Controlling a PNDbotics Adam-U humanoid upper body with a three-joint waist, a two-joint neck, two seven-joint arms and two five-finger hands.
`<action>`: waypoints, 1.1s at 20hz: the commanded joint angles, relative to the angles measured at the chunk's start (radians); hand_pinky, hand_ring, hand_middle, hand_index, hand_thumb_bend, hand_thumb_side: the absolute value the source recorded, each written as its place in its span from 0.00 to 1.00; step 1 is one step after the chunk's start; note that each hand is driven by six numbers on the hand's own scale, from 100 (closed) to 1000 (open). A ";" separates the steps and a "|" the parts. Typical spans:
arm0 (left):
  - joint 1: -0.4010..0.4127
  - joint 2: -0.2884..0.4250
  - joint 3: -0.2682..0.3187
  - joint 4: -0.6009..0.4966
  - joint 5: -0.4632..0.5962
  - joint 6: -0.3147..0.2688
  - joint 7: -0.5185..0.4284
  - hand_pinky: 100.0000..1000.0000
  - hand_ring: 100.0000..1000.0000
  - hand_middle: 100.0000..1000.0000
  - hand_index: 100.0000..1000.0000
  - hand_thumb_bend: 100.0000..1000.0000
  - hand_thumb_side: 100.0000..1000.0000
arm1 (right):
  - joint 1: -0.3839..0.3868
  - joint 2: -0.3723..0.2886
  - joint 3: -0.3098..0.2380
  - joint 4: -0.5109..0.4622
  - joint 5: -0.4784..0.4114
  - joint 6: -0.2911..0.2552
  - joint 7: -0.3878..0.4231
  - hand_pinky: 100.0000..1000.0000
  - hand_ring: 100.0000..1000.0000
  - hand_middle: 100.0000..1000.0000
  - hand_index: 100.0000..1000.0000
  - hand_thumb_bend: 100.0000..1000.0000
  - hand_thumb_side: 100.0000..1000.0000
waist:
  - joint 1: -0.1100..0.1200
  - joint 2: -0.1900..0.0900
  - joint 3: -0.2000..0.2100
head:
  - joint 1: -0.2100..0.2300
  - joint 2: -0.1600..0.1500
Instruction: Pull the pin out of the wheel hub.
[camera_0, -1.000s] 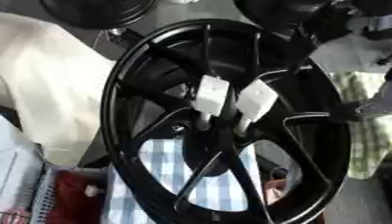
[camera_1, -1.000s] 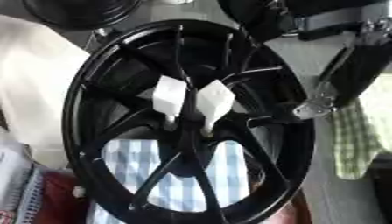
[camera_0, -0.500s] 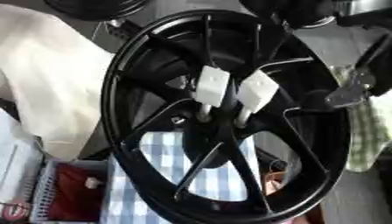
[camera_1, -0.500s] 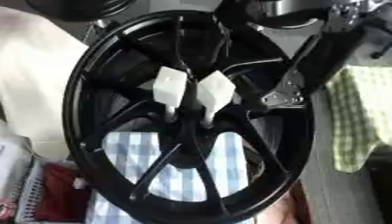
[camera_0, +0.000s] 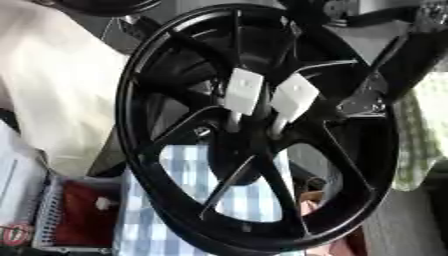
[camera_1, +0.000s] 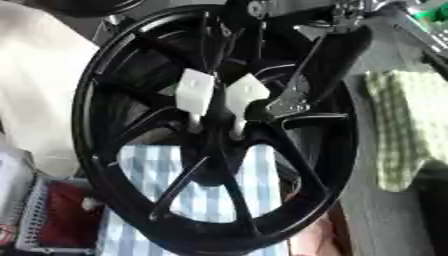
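Note:
A black spoked wheel hub lies flat and fills most of both views. Two white pins with cube-shaped heads stick out of its centre, one on the left and one on the right. My right hand, black with a silver part at its end, comes down from the upper right over the spokes. It ends just right of the right pin; I cannot make out whether it touches the pin or how its fingers stand. My left hand shows in no view.
A blue-and-white checked cloth lies under the hub's lower spokes. A green checked cloth hangs at the right and a white sheet lies at the left. A wire basket with something red sits lower left. Another black wheel shows at the top.
My right hand has moved left from beside the hub's right rim, across the spokes, to just beside the right pin. The pins stay in the hub.

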 joint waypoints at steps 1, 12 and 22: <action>-0.013 0.015 0.007 -0.011 0.000 -0.003 -0.002 0.76 0.62 0.55 0.72 0.19 0.65 | -0.014 -0.006 -0.004 0.029 0.003 -0.002 -0.004 0.85 0.77 0.71 0.76 0.32 0.27 | 0.004 -0.021 0.003 | -0.006 0.012; -0.012 0.005 0.012 -0.010 0.000 -0.003 0.003 0.76 0.62 0.55 0.72 0.19 0.66 | -0.009 0.017 0.008 0.104 0.019 -0.040 0.013 0.85 0.76 0.71 0.76 0.32 0.22 | -0.001 -0.004 0.014 | -0.009 0.024; -0.012 0.000 0.015 -0.009 0.002 -0.003 0.007 0.76 0.62 0.55 0.72 0.19 0.66 | -0.001 0.022 0.008 0.134 0.024 -0.063 0.050 0.85 0.77 0.72 0.79 0.35 0.19 | -0.002 0.005 0.015 | -0.005 0.022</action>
